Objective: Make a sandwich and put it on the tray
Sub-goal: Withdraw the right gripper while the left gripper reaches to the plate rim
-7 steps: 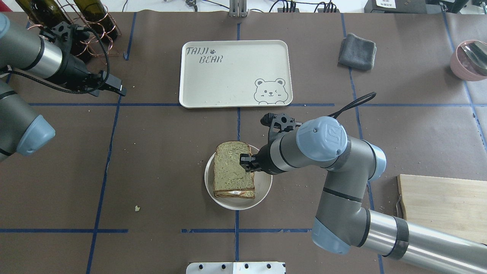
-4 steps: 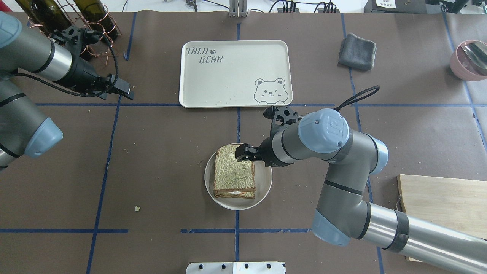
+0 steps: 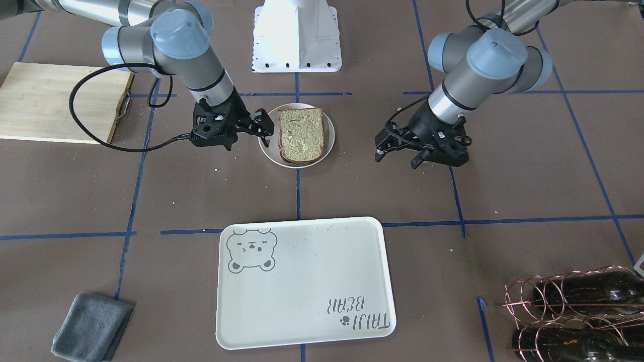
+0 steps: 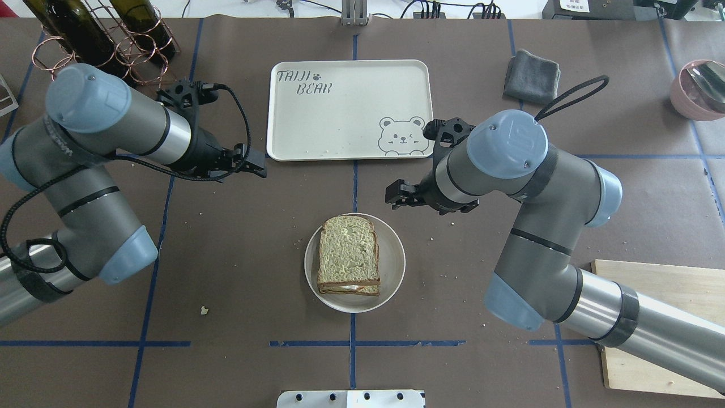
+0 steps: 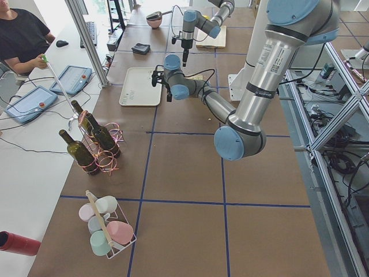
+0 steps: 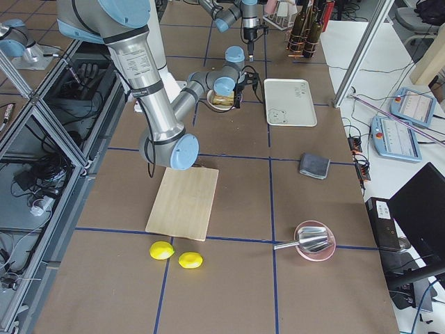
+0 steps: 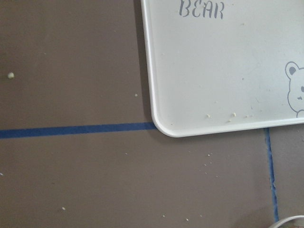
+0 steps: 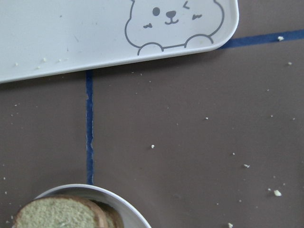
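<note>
The sandwich (image 4: 348, 252) lies on a small round cream plate (image 4: 392, 275) at the table's middle, with bread on top and white egg at its near edge. It also shows in the front view (image 3: 300, 134) and the right wrist view (image 8: 57, 216). The bear tray (image 4: 340, 119) lies beyond it and holds only crumbs. My right gripper (image 4: 392, 196) is open and empty, hovering just beyond the plate's far right rim. My left gripper (image 4: 257, 164) looks open and empty near the tray's near left corner (image 7: 164, 128).
Wine bottles in a copper rack (image 4: 96, 34) stand at the far left. A grey cloth (image 4: 532, 76) lies right of the tray. A pink bowl (image 4: 699, 90) is at the far right. A wooden cutting board (image 4: 662, 306) lies at the near right. Two lemons (image 6: 177, 255) lie past it.
My right gripper has left the top of the sandwich and drawn back toward the tray. My left arm has swung in from the far left to the tray's near left corner.
</note>
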### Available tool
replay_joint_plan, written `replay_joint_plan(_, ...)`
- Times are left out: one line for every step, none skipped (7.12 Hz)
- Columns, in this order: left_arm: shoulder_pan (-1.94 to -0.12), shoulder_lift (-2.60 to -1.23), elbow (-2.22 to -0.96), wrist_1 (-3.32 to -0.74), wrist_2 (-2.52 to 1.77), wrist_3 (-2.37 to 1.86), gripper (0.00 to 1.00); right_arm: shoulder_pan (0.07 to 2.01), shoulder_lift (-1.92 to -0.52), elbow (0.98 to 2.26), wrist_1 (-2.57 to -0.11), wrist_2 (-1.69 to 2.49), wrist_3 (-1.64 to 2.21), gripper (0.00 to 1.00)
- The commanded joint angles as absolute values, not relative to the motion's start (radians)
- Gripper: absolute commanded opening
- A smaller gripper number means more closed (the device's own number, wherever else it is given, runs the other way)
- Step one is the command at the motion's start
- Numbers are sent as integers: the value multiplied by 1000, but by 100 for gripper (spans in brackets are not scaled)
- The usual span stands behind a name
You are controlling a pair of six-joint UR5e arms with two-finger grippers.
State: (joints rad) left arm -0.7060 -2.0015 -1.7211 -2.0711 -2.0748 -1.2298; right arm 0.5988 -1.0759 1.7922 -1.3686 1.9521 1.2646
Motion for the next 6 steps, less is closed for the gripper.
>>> replay_joint_plan(-568, -2023, -1726, -2071, -1973, -1356, 77, 726, -1127, 1801, -1399, 2072, 1102, 100)
replay_joint_plan(-521, -2029, -1724, -2069, -1936, -1377, 69, 771, -1156, 1801, -1397, 2107, 1038, 100)
replay_joint_plan(-493, -2029, -1720, -2069, -1928, -1393, 62, 813, -1181, 1798, -1397, 2143, 991, 100)
replay_joint_plan(-457, -2036, -1709, -2069, -1928, -1397, 56, 863, -1202, 1796, -1400, 2175, 935, 100)
replay_joint_plan(-431, -2040, -1698, -2069, -1907, -1397, 48, 896, -1215, 1792, -1401, 2199, 899, 100)
replay_joint_plan(-425, -2043, -1692, -2069, -1893, -1397, 42, 911, -1219, 1790, -1401, 2206, 891, 100)
